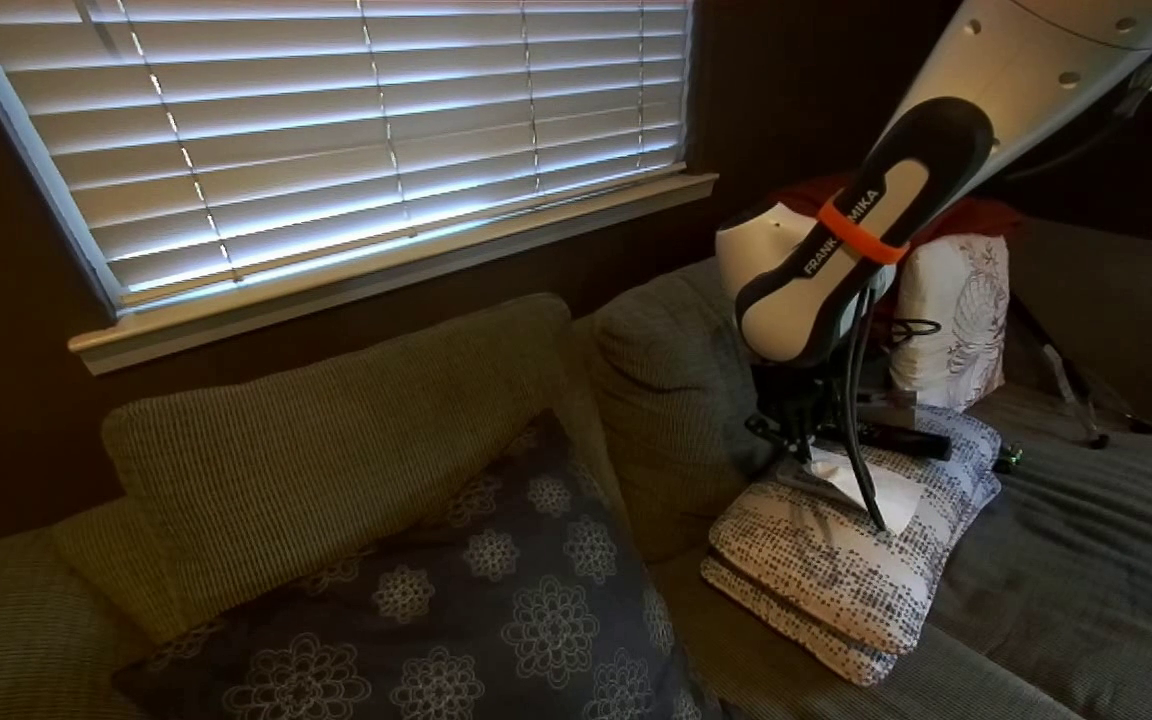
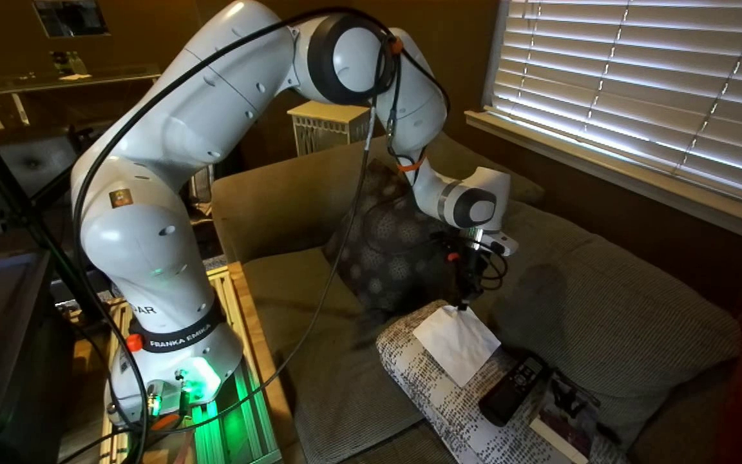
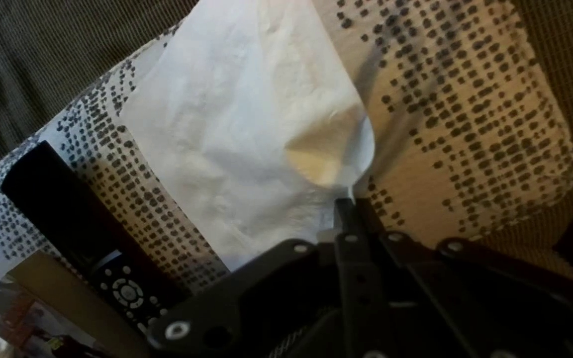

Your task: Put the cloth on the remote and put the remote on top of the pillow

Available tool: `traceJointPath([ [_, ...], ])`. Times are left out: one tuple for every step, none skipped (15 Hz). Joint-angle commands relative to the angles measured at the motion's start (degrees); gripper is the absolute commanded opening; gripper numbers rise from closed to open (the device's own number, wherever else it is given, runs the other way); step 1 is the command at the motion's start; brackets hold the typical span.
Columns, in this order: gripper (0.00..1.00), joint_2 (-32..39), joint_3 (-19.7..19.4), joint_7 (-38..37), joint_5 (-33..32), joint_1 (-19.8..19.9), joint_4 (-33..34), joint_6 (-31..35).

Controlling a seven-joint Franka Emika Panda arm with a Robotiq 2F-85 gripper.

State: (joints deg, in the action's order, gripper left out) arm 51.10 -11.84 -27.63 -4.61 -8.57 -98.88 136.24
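In an exterior view you read "FRANKA EMIKA" on the black base band (image 2: 181,338) and letters ending in "AR" on the white casing (image 2: 163,287) above. In an exterior view, an orange strap (image 1: 862,235) crosses the wrist label (image 1: 820,257), leaving you "FRANK" and "MIKA".

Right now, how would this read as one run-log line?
gripper: shut on cloth edge | cloth: mostly resting on speckled pillow | remote: uncovered, same pillow, apart from cloth
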Motion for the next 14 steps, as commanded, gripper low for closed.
traceJointPath([
  [0.27,-0.63,-0.30,-1.72,0.14,-0.48,-1.13,0.62],
  [0.36,-0.44,-0.36,-1.94,0.10,-0.55,-0.96,0.56],
  [0.42,-0.44,-0.32,-1.99,0.15,-0.50,-0.98,0.49],
  [0.50,-0.51,-0.41,-2.12,0.05,-0.59,-1.17,0.59],
  [0.56,-0.49,-0.39,-2.16,0.06,-0.54,-1.16,0.59],
  [0.62,-0.48,-0.38,-2.22,0.10,-0.51,-1.15,0.59],
  [0.70,-0.50,-0.35,-2.35,0.19,-0.48,-1.19,0.68],
  [0.77,-0.57,-0.31,-2.36,0.19,-0.46,-1.28,0.73],
  [0.84,-0.73,-0.21,-2.25,0.24,-0.40,-1.46,0.89],
  [0.91,-0.88,-0.10,-2.16,0.34,-0.30,-1.63,1.09],
  [0.97,-1.20,0.12,-1.30,0.17,-0.10,-2.08,1.41],
  [1.00,-1.51,0.63,0.69,-0.16,0.43,-2.56,1.40],
  [1.00,-1.78,0.81,2.95,-1.06,0.74,-3.60,3.13],
  [1.00,-1.89,0.71,5.15,-2.16,0.82,-4.34,4.10],
])
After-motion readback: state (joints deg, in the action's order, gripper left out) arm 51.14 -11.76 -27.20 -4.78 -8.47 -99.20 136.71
